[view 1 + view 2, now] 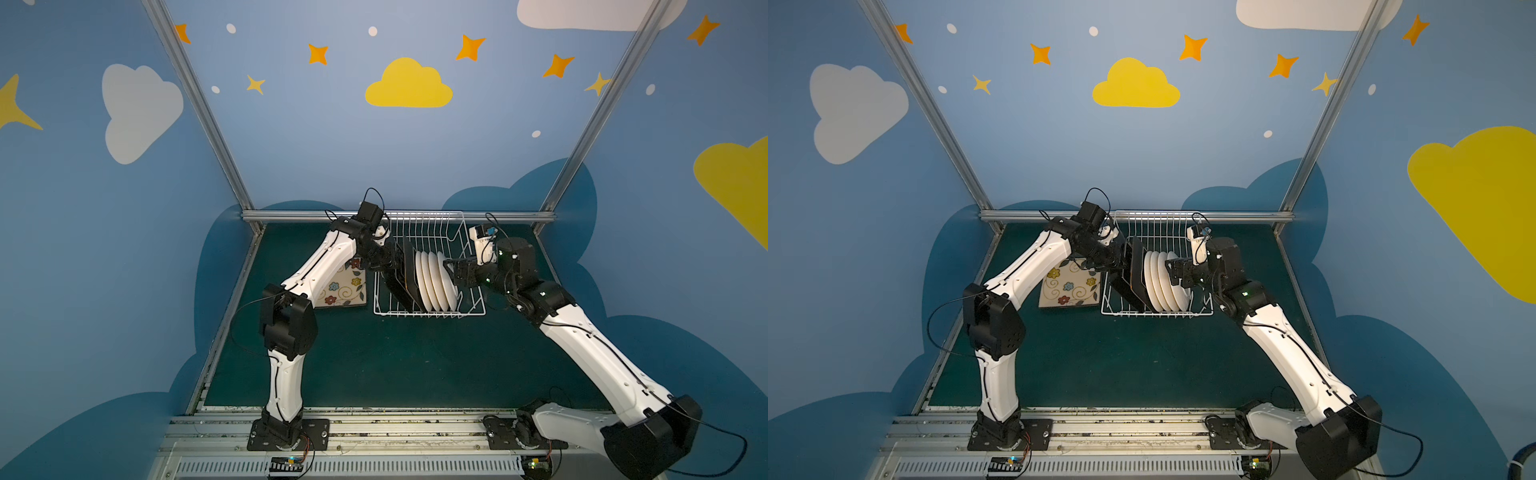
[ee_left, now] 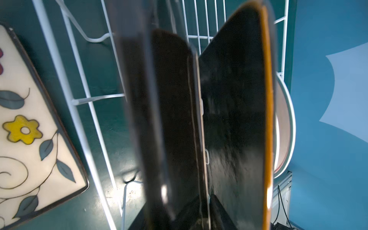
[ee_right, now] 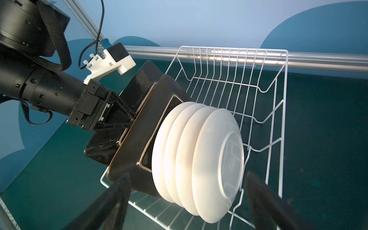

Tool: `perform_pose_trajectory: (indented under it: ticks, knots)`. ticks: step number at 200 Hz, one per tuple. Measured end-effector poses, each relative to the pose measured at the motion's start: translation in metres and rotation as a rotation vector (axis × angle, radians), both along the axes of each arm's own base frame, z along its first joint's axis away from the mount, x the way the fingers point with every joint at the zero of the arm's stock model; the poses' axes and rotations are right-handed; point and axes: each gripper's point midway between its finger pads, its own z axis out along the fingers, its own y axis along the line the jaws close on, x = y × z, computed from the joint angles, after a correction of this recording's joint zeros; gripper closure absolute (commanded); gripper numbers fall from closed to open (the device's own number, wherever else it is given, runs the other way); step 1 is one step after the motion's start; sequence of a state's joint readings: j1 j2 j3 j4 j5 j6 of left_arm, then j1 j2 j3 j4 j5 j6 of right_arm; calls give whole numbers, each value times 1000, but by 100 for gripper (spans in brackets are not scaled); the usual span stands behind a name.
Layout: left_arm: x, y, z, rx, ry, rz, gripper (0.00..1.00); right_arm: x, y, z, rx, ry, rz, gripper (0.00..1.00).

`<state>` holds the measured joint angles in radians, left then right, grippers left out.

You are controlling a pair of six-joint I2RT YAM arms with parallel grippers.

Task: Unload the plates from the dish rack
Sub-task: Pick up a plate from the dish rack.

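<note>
Black square plates (image 3: 139,143) on edge, aslant; left claw (image 3: 130,120) astride one, grip unclear; right claw (image 1: 451,272) agape.

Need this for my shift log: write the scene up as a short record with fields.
rack: white wire dish rack at the back of the green table
round plates: four white round plates standing on edge in the rack
square plates: black-backed square plates on edge beside the round ones, on the left arm's side
unloaded: one flowered square plate, face up, flat on the table beside the rack
left claw: left claw at the rim of a racked square plate; grip not clear
right claw: right claw open, near the round plates, holding nothing
</note>
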<state>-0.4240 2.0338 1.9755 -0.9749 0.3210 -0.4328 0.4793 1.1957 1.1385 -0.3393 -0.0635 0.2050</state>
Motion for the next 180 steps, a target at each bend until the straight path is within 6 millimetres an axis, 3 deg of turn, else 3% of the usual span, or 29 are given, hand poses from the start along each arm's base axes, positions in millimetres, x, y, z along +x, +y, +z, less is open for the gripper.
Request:
perform_pose_trajectory:
  ticks: [48,180]
  knots:
    - [-1,-5,-5,5,11,-1,65,2,-2,-4,-2,-1,-11,11]
    - [-2,-12,-6,16,10,22,71,8,-12,-12,-18,-4,-57,10]
